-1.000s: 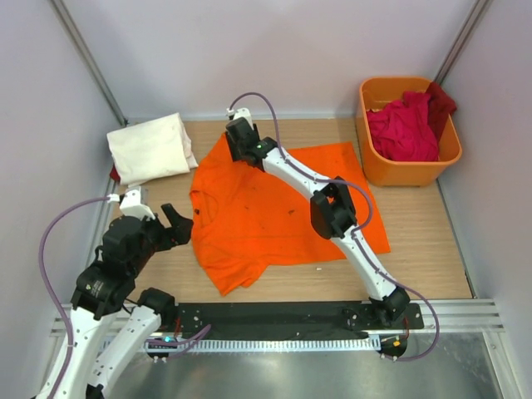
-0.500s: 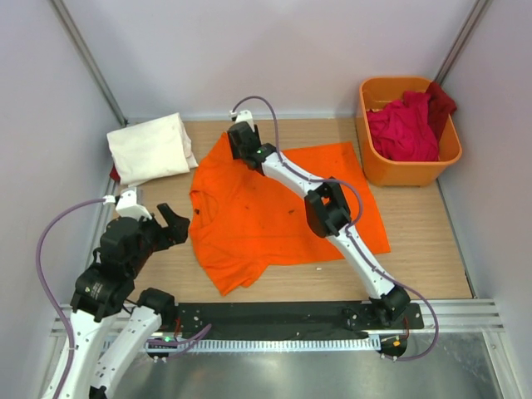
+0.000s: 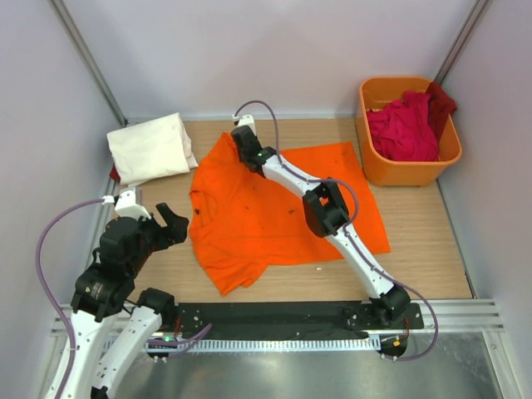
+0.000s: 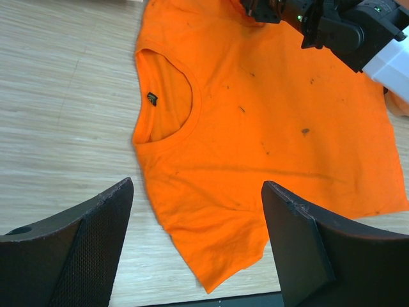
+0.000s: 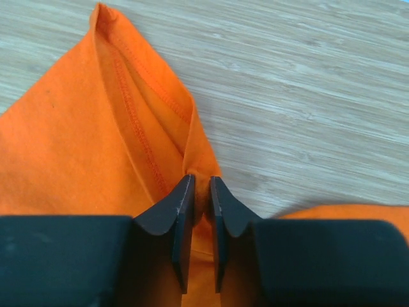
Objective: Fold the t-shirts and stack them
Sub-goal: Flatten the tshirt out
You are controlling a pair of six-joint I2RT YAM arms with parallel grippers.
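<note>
the right gripper (image 5: 201, 182), clenched on the far sleeve hem of the orange t-shirt (image 3: 249, 220) spread flat on the wooden table (image 3: 416, 241), has edged slightly rightward since a second ago, while the left gripper (image 3: 172, 223) hovers released beside the collar.

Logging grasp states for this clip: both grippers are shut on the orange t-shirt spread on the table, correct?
Not both. The left wrist view shows the left gripper open, hovering above the orange t-shirt without gripping it. Only the right gripper is shut on it.
</note>
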